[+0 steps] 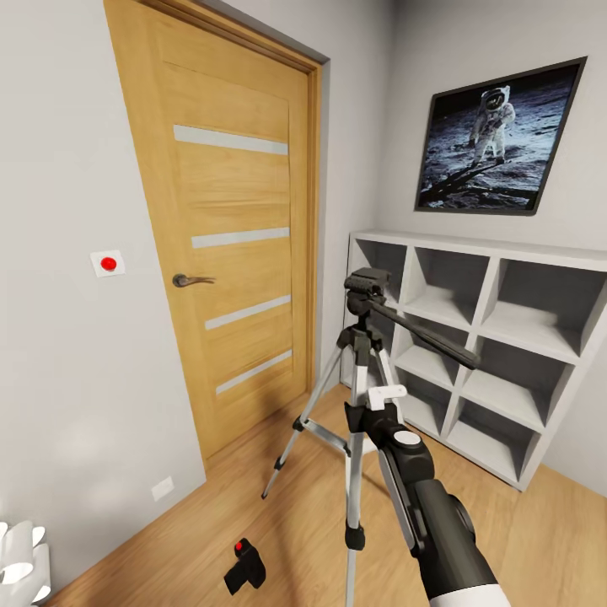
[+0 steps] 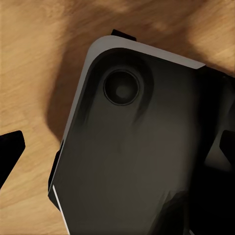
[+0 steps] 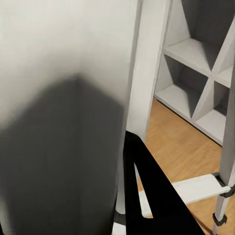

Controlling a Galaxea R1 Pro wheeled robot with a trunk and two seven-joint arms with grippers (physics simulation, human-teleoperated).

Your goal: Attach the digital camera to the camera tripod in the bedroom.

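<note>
The camera tripod (image 1: 361, 396) stands on the wood floor in front of the white cube shelf. Its silver legs are spread and its dark grey head (image 1: 367, 287) carries a long black handle. The digital camera (image 1: 245, 566), black with a red button, lies on the floor left of the tripod's near leg. My right gripper (image 1: 367, 413) is raised against the tripod's upper legs. One black finger (image 3: 152, 196) shows beside a white leg (image 3: 147, 73), and a pale blurred surface hides the other. My left gripper (image 2: 117, 147) hangs open over the floor and a dark grey body (image 2: 132, 161).
An oak door (image 1: 236, 244) is shut at the left. A red button plate (image 1: 108, 263) sits on the grey wall. The cube shelf (image 1: 489, 354) lines the right wall under the astronaut poster (image 1: 497, 139). Bare plank floor (image 1: 202, 514) lies around the camera.
</note>
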